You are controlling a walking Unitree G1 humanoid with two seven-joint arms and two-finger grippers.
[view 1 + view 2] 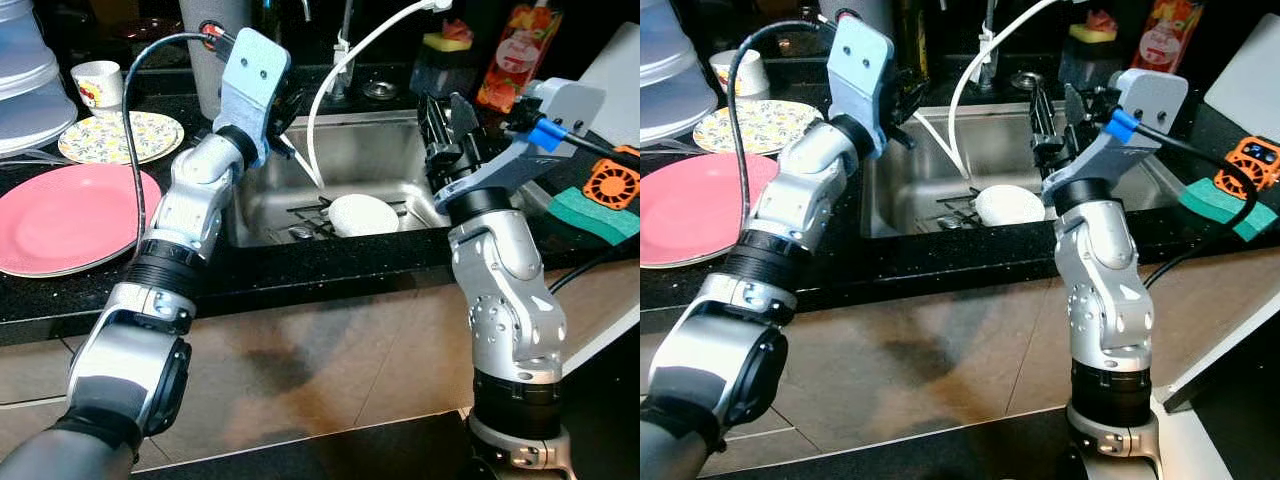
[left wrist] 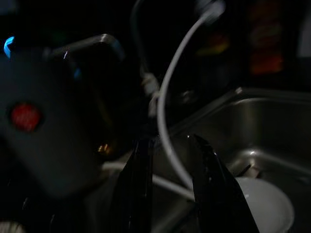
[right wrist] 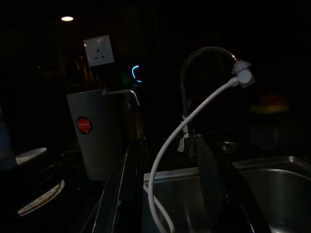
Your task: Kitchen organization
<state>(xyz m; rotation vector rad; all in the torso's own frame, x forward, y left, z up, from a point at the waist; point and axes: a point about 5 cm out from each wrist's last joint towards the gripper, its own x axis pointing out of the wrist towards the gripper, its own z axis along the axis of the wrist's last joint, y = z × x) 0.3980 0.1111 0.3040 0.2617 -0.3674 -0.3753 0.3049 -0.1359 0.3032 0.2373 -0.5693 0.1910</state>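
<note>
While both grippers hover over the sink [image 1: 375, 160], left [image 1: 283, 128] and right [image 1: 441, 125] jaws part-open and empty, a white bowl [image 1: 362, 214] lies upturned inside; a pink plate [image 1: 65, 215] rests on the desk [image 1: 300, 270]

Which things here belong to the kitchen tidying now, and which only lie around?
In use: left gripper and right gripper over the sink; white bowl.
Lying about: pink plate, patterned plate, green sponge.

Head stereo pair looking down at the sink [image 1: 370, 160], wrist cameras low, close, sharing its white hose [image 3: 184, 131]
</note>
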